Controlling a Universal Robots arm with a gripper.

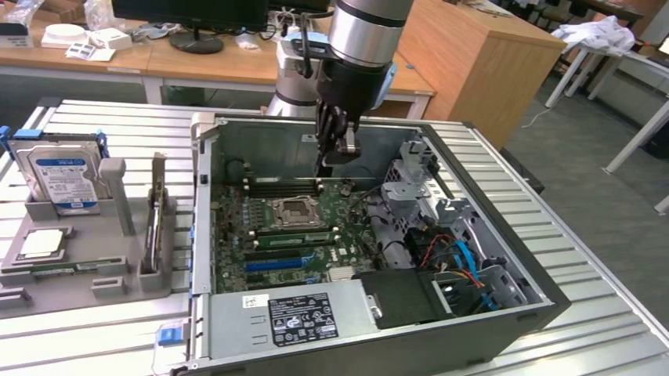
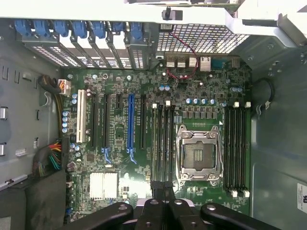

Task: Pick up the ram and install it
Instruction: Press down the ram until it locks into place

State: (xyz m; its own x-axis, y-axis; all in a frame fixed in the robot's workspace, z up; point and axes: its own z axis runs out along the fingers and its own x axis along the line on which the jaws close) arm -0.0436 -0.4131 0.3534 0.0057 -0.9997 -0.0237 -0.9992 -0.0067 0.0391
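Observation:
A long green ram stick sits on edge in one of the black slots just in front of the empty processor socket on the motherboard. My gripper hangs above the motherboard inside the open computer case, fingers shut together with nothing between them. In the wrist view the gripper is shut over the near end of the four black slots beside the socket. From straight above I cannot tell which slot holds the ram.
The case walls and the metal drive cage hem the motherboard in. A power supply fills the case's front. On the exterior view's left, a grey rack holds a hard drive, a processor chip and a thin upright board.

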